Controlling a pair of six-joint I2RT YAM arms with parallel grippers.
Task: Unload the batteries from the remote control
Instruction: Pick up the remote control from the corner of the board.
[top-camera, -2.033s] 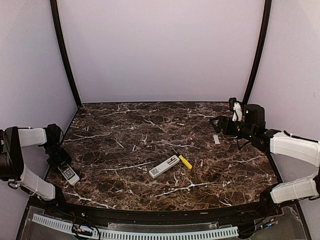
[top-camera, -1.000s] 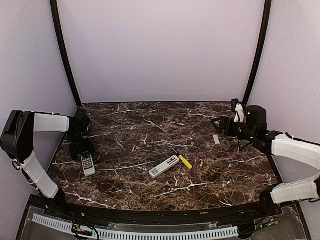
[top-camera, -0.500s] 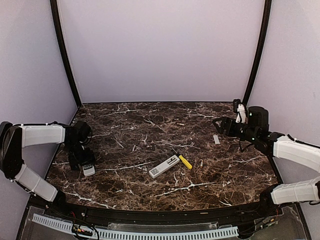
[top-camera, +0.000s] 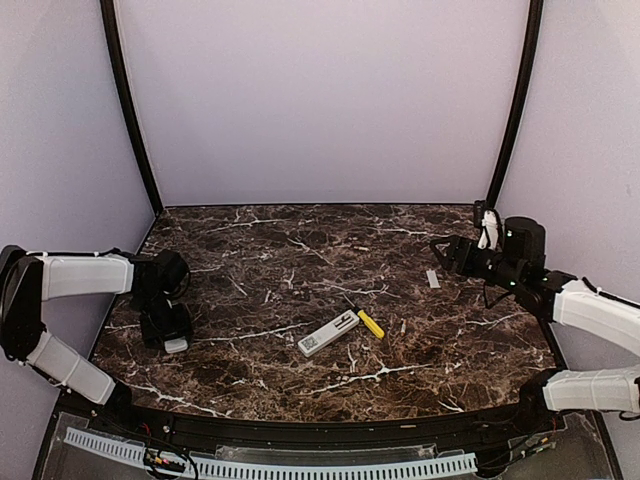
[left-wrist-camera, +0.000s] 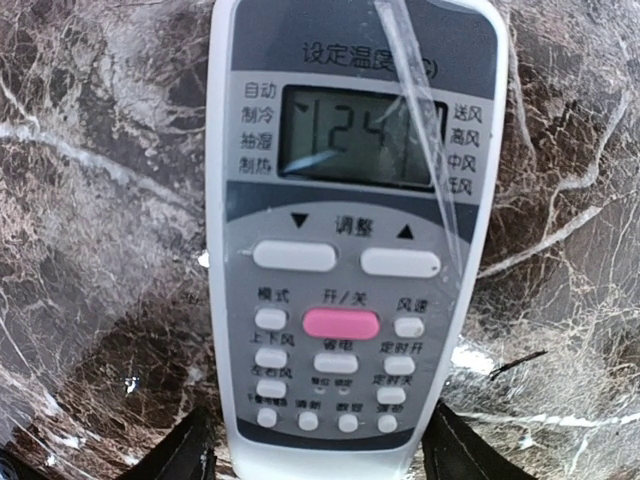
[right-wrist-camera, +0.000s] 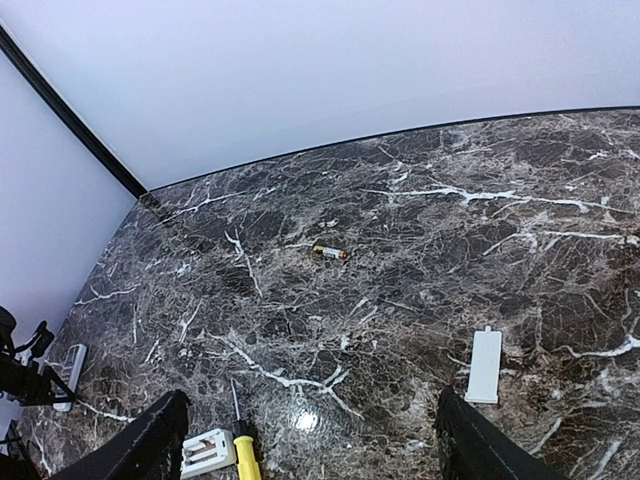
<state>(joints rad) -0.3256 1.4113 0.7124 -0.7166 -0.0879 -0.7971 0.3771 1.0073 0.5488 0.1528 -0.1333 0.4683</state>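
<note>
One battery (right-wrist-camera: 330, 253), a small dark cell with a gold-toned end, is lying on its side on the bare worktop (top-camera: 300, 270), out toward the back and well apart from both remotes. The white remote (top-camera: 328, 333) is lying flat and slantwise near the middle of the worktop, back side up, showing a label at its near end and a dark recess at its far end. The grey remote (left-wrist-camera: 345, 240) is sitting face up at the left side, its display reading 24, a pink button below it, its button end between the open left fingers (left-wrist-camera: 185, 455).
</note>
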